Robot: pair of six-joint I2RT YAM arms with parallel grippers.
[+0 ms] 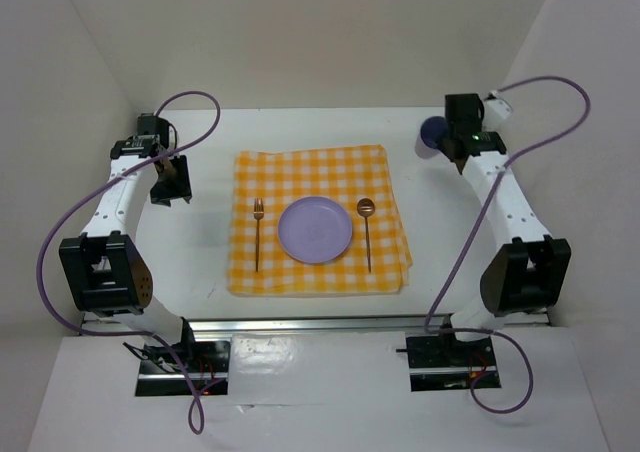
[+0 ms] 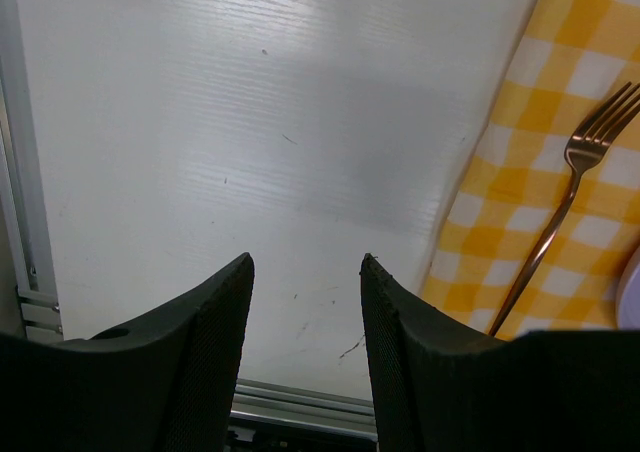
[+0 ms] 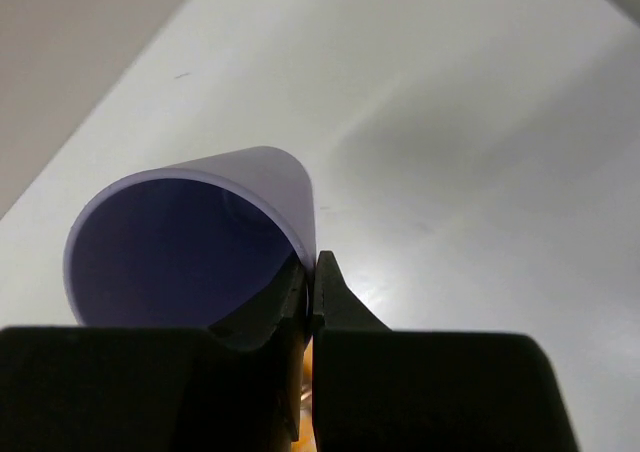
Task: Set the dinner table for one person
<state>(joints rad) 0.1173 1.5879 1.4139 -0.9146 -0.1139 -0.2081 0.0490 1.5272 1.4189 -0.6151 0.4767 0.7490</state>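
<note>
One matte white dinner table (image 1: 300, 127), yellow checked cloth (image 1: 320, 167) mid-frame; left gripper (image 2: 305, 262) released, right gripper (image 3: 311, 270) pinching the smooth purple cup (image 3: 180, 242) by its wall.

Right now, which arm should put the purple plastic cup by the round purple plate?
Right. The right fingers pinch the purple plastic cup by its rim, beside the yellow checked cloth. The left fingers are open and empty over the white table.

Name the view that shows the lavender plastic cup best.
The right wrist view: the lavender plastic cup is close, rim pinched by the right gripper. The top view shows only part; the left wrist view, nothing.
</note>
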